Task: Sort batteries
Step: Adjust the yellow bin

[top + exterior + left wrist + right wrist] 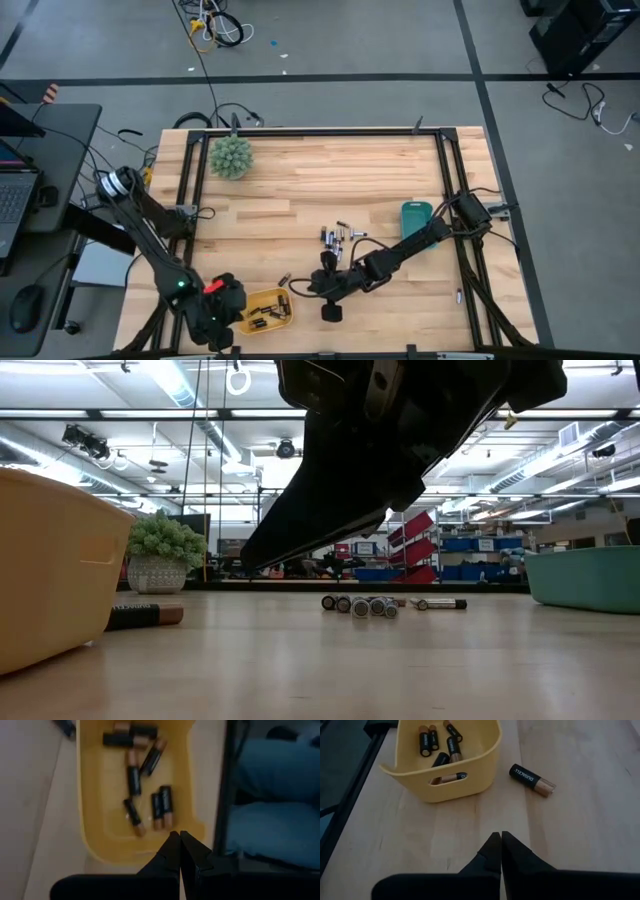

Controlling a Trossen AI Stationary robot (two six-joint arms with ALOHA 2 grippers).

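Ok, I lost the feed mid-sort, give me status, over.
Left gripper shut, empty, over yellow tray. Right gripper shut, empty, near stray battery beside tray. Loose batteries mid-table. Nothing blocking.

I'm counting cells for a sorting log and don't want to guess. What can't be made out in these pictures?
- Teal tray contents: too small in the high view; its wall hides them in the low view.
- Loose batteries mid-table: clumped, count unclear in the high view and the low view.
- Yellow tray batteries: the left wrist view's edge cuts the far end off.
- Left gripper: only its own wrist view shows its shut tips.
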